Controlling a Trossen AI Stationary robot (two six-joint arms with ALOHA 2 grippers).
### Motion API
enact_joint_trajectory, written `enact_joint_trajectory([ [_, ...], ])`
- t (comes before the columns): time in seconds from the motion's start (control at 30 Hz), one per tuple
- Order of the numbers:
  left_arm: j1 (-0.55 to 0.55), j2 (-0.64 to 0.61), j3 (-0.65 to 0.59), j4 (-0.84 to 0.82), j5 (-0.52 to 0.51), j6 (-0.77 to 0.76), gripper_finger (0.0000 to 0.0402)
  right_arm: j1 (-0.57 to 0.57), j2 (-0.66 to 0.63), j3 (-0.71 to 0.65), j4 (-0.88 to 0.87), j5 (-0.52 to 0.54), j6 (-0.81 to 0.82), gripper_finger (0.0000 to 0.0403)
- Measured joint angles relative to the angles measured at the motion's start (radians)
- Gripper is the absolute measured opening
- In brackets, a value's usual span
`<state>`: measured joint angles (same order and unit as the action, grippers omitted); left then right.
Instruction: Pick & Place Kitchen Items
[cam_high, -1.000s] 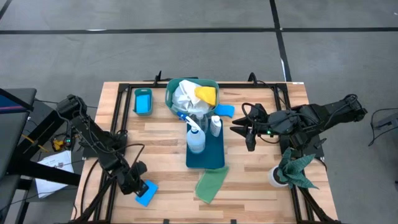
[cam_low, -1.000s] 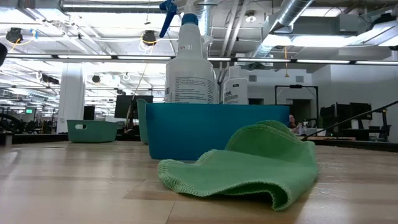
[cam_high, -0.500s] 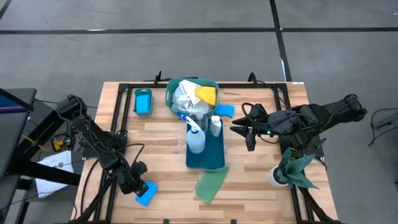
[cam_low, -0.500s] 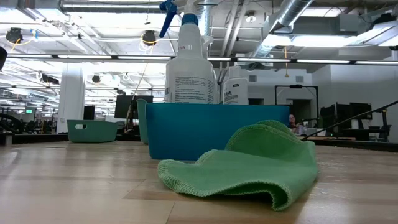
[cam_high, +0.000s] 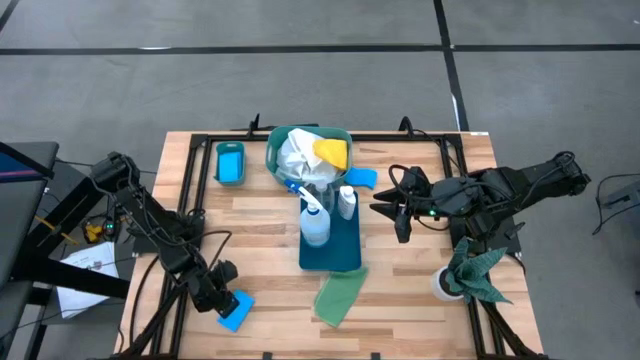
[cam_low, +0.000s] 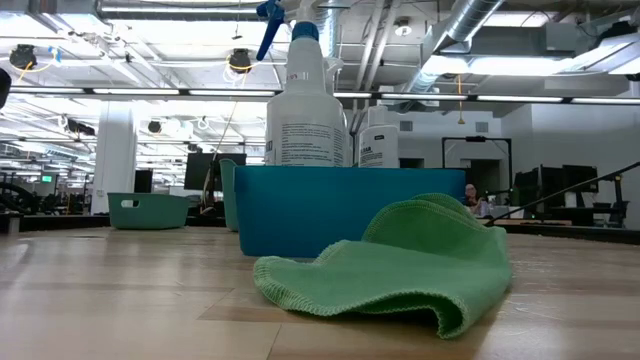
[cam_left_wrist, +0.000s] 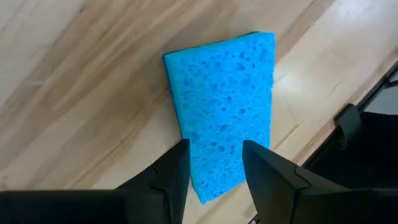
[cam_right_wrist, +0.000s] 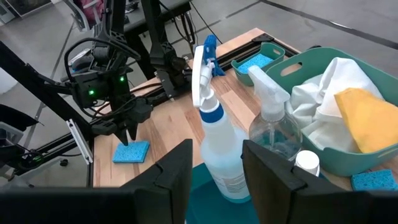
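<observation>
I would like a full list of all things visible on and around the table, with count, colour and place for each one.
sponges: three, blue; one at the table's front-left corner, one in a small teal tray at the back left, one beside the teal tub.
teal tub: one, back centre, holding a white cloth and a yellow cloth.
blue bin: one, table centre, holding the bottles.
spray bottles: two, one clear, one white with a blue trigger.
small bottle: one, white cap, in the bin.
light-green cloth: one, in front of the bin.
dark green plant: one, front right, in a white pot.
left hand: at the front-left sponge, fingers either side of it.
right hand: hovering right of the bin, holding nothing.
</observation>
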<state>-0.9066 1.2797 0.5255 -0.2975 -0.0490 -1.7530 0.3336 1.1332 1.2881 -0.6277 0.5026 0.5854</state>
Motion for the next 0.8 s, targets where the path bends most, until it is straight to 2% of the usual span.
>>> enact_joint_trajectory([
  [0.1, 0.000, 0.000, -0.002, -0.017, 0.000, 0.002, 0.0145, 0.000, 0.000, 0.000, 0.000, 0.000, 0.000, 0.0132],
  [0.33, 0.009, 0.000, -0.051, 0.081, 0.001, -0.029, 0.0145, 0.000, 0.000, 0.000, 0.000, 0.000, 0.000, 0.0132],
  [0.8, 0.016, 0.000, -0.065, 0.080, -0.003, -0.032, 0.0144, 0.000, 0.000, 0.000, 0.000, 0.000, 0.003, 0.0132],
])
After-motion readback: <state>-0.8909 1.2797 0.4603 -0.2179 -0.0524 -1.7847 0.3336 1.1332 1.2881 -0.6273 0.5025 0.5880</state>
